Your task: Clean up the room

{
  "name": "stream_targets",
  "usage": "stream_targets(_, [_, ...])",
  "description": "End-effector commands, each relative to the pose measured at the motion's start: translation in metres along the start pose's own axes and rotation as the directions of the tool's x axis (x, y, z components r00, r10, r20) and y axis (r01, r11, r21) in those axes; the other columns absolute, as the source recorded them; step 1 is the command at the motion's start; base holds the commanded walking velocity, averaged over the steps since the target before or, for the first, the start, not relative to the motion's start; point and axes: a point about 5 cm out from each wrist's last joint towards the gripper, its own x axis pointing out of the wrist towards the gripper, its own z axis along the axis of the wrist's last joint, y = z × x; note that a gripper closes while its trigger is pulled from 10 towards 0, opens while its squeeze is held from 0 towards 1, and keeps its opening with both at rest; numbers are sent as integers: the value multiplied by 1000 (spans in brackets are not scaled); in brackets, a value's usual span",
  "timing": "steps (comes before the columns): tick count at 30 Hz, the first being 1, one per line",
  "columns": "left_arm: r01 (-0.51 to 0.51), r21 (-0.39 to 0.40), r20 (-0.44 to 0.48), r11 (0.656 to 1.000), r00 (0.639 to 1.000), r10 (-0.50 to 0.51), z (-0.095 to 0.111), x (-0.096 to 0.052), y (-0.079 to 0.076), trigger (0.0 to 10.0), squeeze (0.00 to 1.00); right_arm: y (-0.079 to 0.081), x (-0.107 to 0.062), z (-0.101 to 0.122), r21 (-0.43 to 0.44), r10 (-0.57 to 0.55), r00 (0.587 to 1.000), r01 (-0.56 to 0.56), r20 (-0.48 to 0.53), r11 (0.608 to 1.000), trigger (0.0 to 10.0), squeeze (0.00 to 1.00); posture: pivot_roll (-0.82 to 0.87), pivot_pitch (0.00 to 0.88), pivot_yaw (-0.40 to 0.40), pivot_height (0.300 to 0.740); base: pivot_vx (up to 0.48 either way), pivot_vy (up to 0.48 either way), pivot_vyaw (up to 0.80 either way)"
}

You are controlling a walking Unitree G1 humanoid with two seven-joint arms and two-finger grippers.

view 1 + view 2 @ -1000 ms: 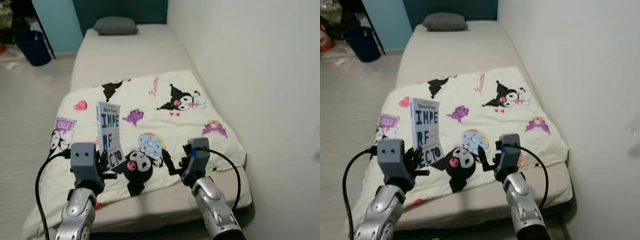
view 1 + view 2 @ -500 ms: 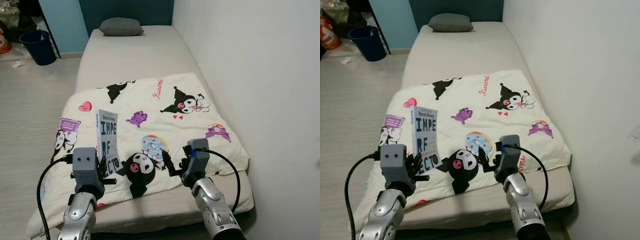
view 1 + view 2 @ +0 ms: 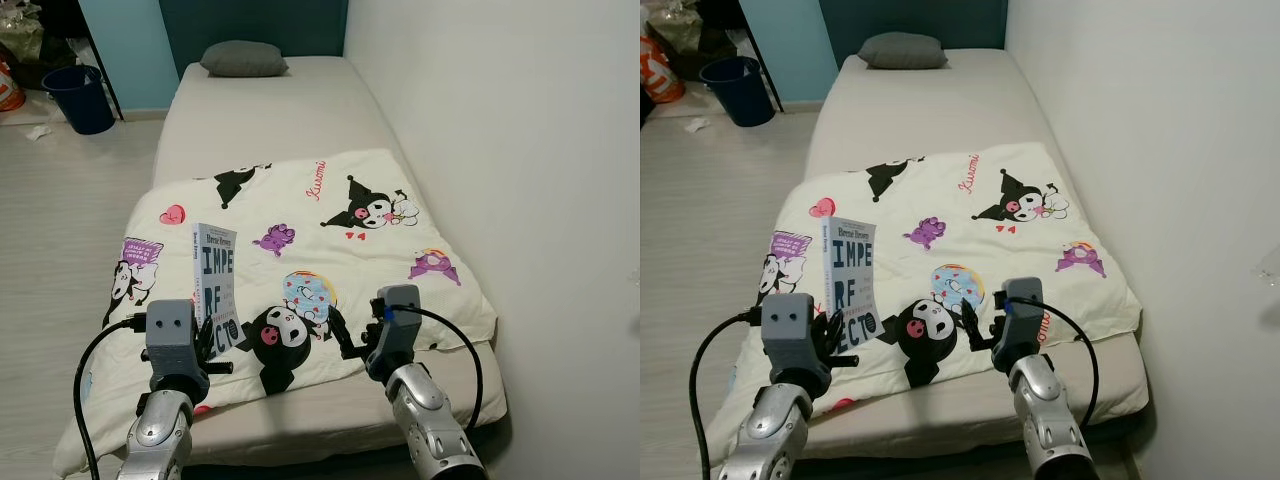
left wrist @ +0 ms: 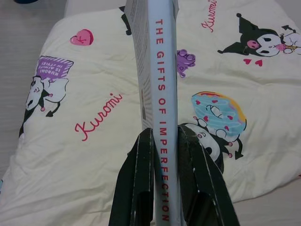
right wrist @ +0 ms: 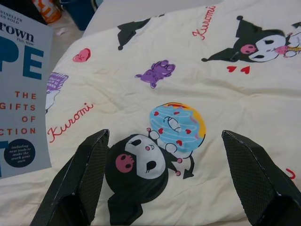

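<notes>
My left gripper [image 3: 212, 345] is shut on a grey-blue paperback book [image 3: 217, 285] and holds it upright above the front left part of a cream cartoon-print blanket [image 3: 330, 215]. In the left wrist view both fingers [image 4: 137, 188] press the book's spine [image 4: 162, 94], which reads "THE GIFTS OF IMPERFECTION". My right gripper [image 3: 348, 335] hangs open over the blanket's front edge, right of the book, with nothing between its fingers [image 5: 87, 174]. The book's cover [image 5: 21, 94] is at the edge of the right wrist view.
The blanket lies on a beige bed [image 3: 270, 110] with a grey pillow [image 3: 243, 57] at its far end. A white wall [image 3: 500, 130] runs along the bed's right side. On the wood floor at far left stand a dark blue bin [image 3: 80, 97] and some clutter [image 3: 10, 85].
The camera has tilted, so the scene sits slightly lower in the picture. Both grippers have shifted a little, the book still held upright in the left one.
</notes>
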Motion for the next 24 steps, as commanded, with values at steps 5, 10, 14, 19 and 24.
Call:
stream_targets(5, [17, 32, 18, 999, 1000, -18, -1, -4, 1, 10000, 0, -4, -3, -6, 6, -24, 1000, 24, -13, 1000, 10000, 0, 35, 169, 14, 740, 0, 0, 0])
stream_targets(10, [46, 35, 21, 998, 999, -47, 1, -4, -3, 10000, 0, -4, -3, -6, 15, -26, 1000, 26, -13, 1000, 10000, 0, 40, 169, 14, 740, 0, 0, 0])
stream_targets(14, [64, 27, 17, 998, 998, -65, 1, -6, -4, 10000, 0, -2, -2, -6, 22, -22, 1000, 23, -15, 1000, 10000, 0, 41, 166, 14, 740, 0, 0, 0])
stream_targets(19, [72, 18, 10, 997, 997, -72, 0, -8, -5, 10000, 0, -2, -1, -7, 25, -19, 1000, 19, -15, 1000, 10000, 0, 38, 164, 12, 740, 0, 340, 0])
stream_targets(24, [75, 16, 6, 997, 997, -75, -1, -9, -6, 10000, 0, -2, -2, -7, 24, -16, 1000, 17, -17, 1000, 10000, 0, 39, 163, 8, 740, 0, 406, 0])
